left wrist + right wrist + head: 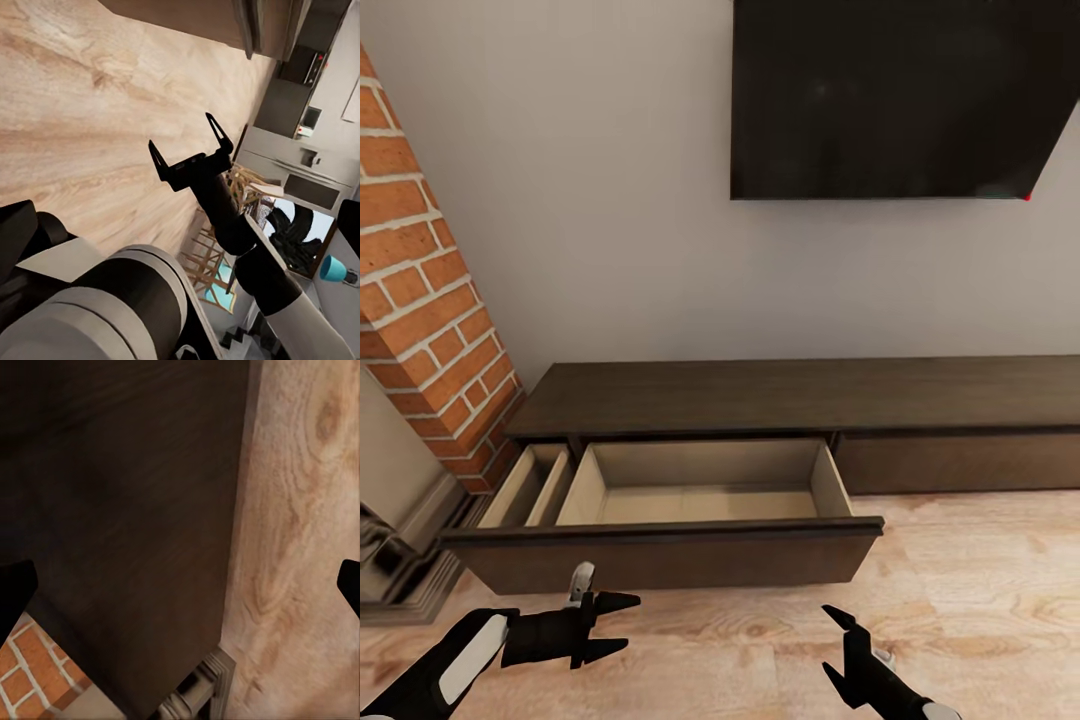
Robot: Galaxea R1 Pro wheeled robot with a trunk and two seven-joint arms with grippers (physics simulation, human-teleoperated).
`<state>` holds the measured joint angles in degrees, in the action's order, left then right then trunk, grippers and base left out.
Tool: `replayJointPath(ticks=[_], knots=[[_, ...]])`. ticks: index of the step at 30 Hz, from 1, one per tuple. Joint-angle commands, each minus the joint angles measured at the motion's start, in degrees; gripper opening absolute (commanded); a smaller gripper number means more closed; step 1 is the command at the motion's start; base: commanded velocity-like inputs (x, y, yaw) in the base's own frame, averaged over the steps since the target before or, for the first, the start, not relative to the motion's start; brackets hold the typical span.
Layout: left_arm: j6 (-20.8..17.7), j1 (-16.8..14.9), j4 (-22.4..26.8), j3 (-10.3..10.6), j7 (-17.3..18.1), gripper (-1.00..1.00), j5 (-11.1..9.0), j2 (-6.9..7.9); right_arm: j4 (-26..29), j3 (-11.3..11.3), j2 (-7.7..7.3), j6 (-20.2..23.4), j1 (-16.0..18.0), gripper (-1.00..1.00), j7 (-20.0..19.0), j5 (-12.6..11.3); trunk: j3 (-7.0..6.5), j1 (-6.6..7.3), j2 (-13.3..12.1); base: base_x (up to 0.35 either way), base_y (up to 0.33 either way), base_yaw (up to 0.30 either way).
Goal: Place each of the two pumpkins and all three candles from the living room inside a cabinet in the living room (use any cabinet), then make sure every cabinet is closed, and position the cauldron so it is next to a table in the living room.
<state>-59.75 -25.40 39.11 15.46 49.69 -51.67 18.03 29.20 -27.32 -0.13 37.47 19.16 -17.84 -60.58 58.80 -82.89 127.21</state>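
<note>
The long dark-brown cabinet [800, 395] stands against the wall. Its left drawer [705, 490] is pulled out, and its pale wood inside holds nothing. My left gripper [626, 622] hovers open above the floor just in front of the drawer front [660, 560]. My right gripper [830, 642] is open too, lower and to the right; the left wrist view shows the right gripper [181, 132] with its fingers spread over the floor. In the right wrist view, a dark fingertip [13, 592] sits wide of the drawer front [127, 510]. Pumpkins, candles, cauldron and table are out of view.
A brick chimney [430, 320] and a grey fireplace surround [405, 560] stand left of the cabinet. A dark TV [900, 95] hangs on the wall above. Light wooden floor [970, 590] stretches to the right. The cabinet's right drawer front [960, 460] is shut.
</note>
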Motion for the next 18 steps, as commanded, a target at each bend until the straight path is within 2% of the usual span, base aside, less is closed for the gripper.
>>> replayJointPath(ticks=[1,5,8,14,18], knots=[[0.0,0.0,0.0,0.0,-0.4,1.00,0.0,-0.02,-0.1,0.1,0.06,-0.3,0.0,1.00,0.0,0.0,-0.18,0.23,-0.4,0.000,0.000,0.000],[0.1,0.0,0.0,0.0,-0.6,1.00,0.1,-0.02,-1.3,0.1,-0.33,-0.1,0.0,1.00,0.4,0.1,-0.90,1.10,-2.0,0.000,0.000,0.000],[0.3,0.0,-0.1,0.1,-1.0,1.00,0.3,-0.12,-4.2,0.2,-1.76,0.1,0.0,1.00,0.4,0.8,-1.44,1.76,-3.2,0.000,0.000,0.000],[0.4,0.0,-2.1,-0.5,-7.5,1.00,1.0,-0.31,-6.2,0.4,-2.65,-0.1,0.0,1.00,0.7,4.4,-2.52,3.08,-5.6,0.000,0.000,0.000],[0.5,0.0,-2.4,-0.6,-10.8,1.00,1.1,-0.30,-6.5,0.5,-4.78,-0.2,0.0,1.00,1.8,5.8,-3.24,3.96,-7.2,0.000,0.000,0.000]])
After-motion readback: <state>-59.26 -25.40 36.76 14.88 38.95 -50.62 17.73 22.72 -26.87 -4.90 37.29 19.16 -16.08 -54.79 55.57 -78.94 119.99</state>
